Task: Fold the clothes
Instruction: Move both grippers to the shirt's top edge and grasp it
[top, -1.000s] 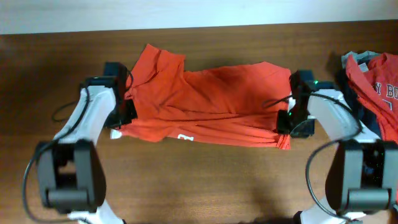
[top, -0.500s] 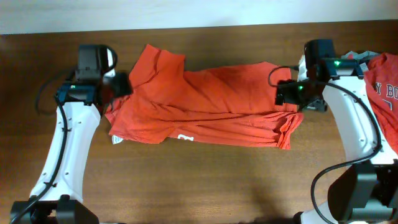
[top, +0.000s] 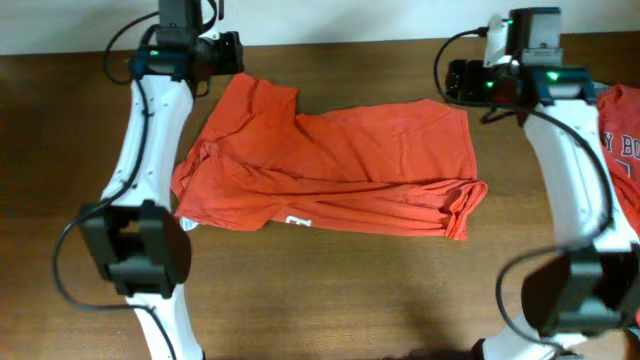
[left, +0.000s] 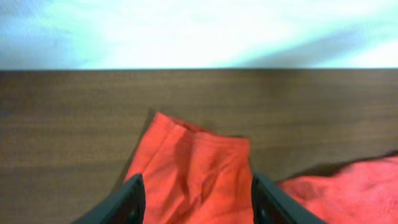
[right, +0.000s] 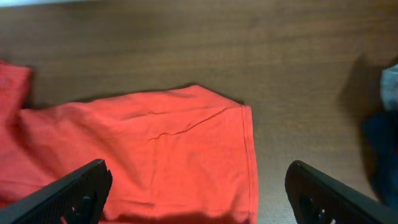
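An orange-red T-shirt lies crumpled lengthwise across the middle of the table, with a small white tag at its front left corner and a bit of white lettering on its front edge. My left gripper hovers open over the shirt's far left sleeve, holding nothing. At the shirt's far right corner my right gripper also hovers, jaws wide open and empty. More of the clothes, red and dark ones, are heaped at the right edge.
The brown wooden table ends at a pale wall strip just behind both grippers. Dark and grey cloth of the pile shows at the right edge of the right wrist view.
Both grippers have let go of the shirt's ends and opened. They have risen and moved back to the table's far edge. The shirt's right end has settled flatter.
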